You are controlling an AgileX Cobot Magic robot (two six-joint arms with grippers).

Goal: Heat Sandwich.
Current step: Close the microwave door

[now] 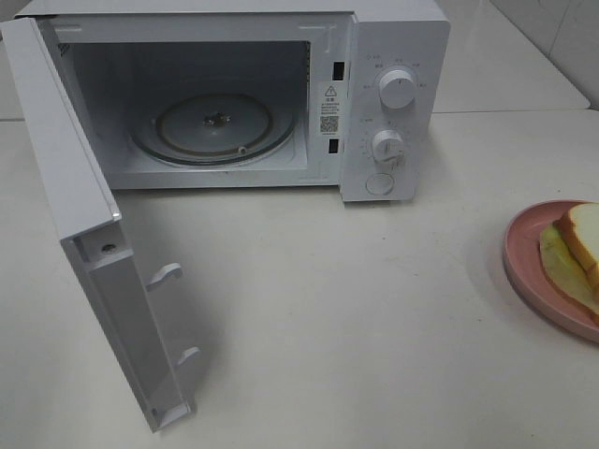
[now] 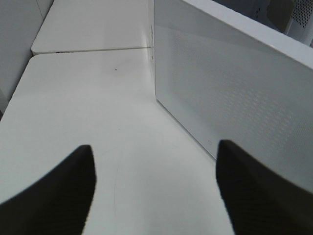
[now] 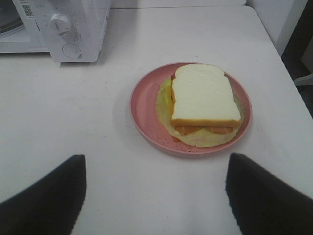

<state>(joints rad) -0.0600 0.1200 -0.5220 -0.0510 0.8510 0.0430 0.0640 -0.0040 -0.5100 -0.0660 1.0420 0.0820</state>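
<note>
The sandwich [image 3: 205, 98], white bread with tan crust over pale green lettuce and orange-yellow filling, lies on a round pink plate [image 3: 144, 110]. In the high view the plate [image 1: 524, 257] and sandwich [image 1: 576, 248] sit at the table's right edge, partly cut off. The white microwave [image 1: 393, 94] stands at the back with its door [image 1: 84, 243] swung wide open and its glass turntable [image 1: 211, 126] bare. My right gripper [image 3: 155, 196] is open, hovering short of the plate. My left gripper [image 2: 154, 188] is open beside the door's outer face [image 2: 230, 93]. Neither gripper shows in the high view.
Two knobs [image 1: 397, 89] and a round button [image 1: 379, 183] are on the microwave's panel. The open door juts forward over the left of the white table [image 1: 328, 318]. A second table surface [image 2: 93, 24] adjoins behind a seam.
</note>
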